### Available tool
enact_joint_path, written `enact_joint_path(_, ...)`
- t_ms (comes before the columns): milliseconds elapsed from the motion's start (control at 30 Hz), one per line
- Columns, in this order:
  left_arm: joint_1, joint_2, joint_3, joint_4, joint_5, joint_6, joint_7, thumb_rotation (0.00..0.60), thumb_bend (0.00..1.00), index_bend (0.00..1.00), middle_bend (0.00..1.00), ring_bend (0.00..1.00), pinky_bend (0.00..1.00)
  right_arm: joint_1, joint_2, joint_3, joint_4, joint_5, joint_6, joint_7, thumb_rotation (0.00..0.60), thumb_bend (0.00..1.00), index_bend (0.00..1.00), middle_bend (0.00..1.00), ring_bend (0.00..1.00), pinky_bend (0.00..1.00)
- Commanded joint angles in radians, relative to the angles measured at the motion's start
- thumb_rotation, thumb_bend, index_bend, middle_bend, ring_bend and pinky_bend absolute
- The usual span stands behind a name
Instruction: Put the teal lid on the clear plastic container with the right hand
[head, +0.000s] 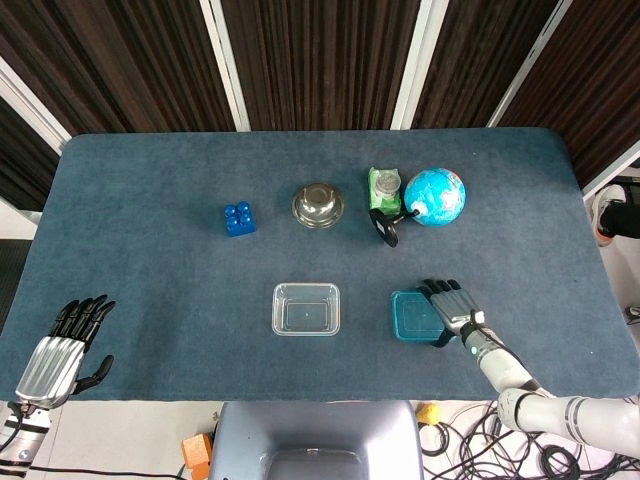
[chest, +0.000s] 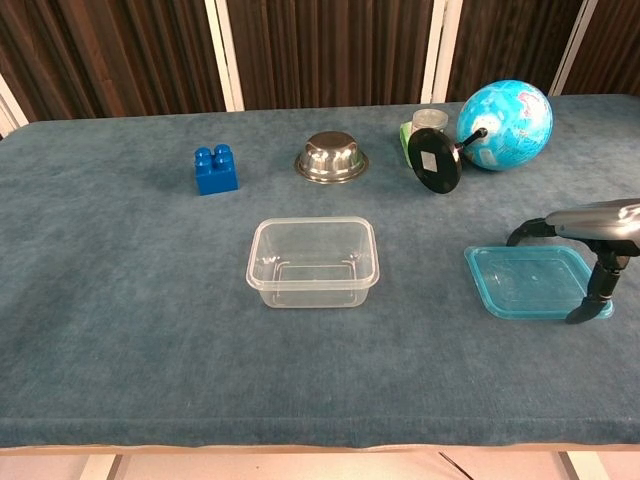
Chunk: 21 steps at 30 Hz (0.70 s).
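The teal lid (head: 410, 317) (chest: 528, 283) lies flat on the blue cloth to the right of the clear plastic container (head: 306, 308) (chest: 312, 262), which stands empty near the table's front edge. My right hand (head: 452, 308) (chest: 592, 222) arches over the lid's right side, palm down with fingers spread. In the chest view its thumb tip touches the lid's near right corner and a fingertip reaches down by the far edge. My left hand (head: 62, 350) hangs off the table's front left corner, fingers extended, holding nothing.
Across the back stand a blue toy brick (head: 239, 219) (chest: 216, 169), a small steel bowl (head: 318, 204) (chest: 332, 157), a green packet with a jar (head: 384, 185), and a globe (head: 436, 197) (chest: 505, 111) with a black disc base (chest: 435, 160).
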Motion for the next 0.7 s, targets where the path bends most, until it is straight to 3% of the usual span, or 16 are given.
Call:
enact_joint_path(33,0.001,0.000,-0.001,0.001,0.000,0.002,-0.002,0.600,0.38,0.00,0.03,0.00,0.03,-0.002,-0.006,0.000,0.005,-0.009,0.008,0.007,0.600,0.05,0.40,0.00,0.00,0.00)
enact_joint_path(133,0.001,0.000,-0.001,0.002,0.000,0.003,-0.005,0.600,0.38,0.00,0.03,0.00,0.03,-0.002,-0.006,-0.003,0.003,-0.016,0.014,0.008,0.600,0.05,0.49,0.04,0.00,0.00)
enact_joint_path(267,0.001,0.001,-0.001,0.002,0.002,0.005,-0.009,0.600,0.38,0.00,0.03,0.00,0.03,-0.011,-0.001,0.004,-0.007,-0.041,0.035,0.027,0.600,0.06,0.53,0.09,0.00,0.00)
enact_joint_path(367,0.003,0.003,-0.001,0.002,0.003,0.010,-0.014,0.600,0.38,0.00,0.03,0.00,0.03,-0.033,0.005,0.018,-0.019,-0.101,0.075,0.063,0.600,0.06,0.58,0.18,0.01,0.02)
enact_joint_path(600,0.003,0.003,-0.001,0.004,0.006,0.012,-0.018,0.600,0.38,0.00,0.03,0.00,0.03,-0.076,0.028,0.038,-0.045,-0.216,0.143,0.128,0.600,0.06,0.72,0.35,0.18,0.15)
enact_joint_path(700,0.004,0.003,-0.001,0.003,0.008,0.013,-0.016,0.600,0.38,0.00,0.03,0.00,0.03,-0.095,0.038,0.061,-0.056,-0.261,0.160,0.190,0.600,0.06,0.73,0.39,0.22,0.18)
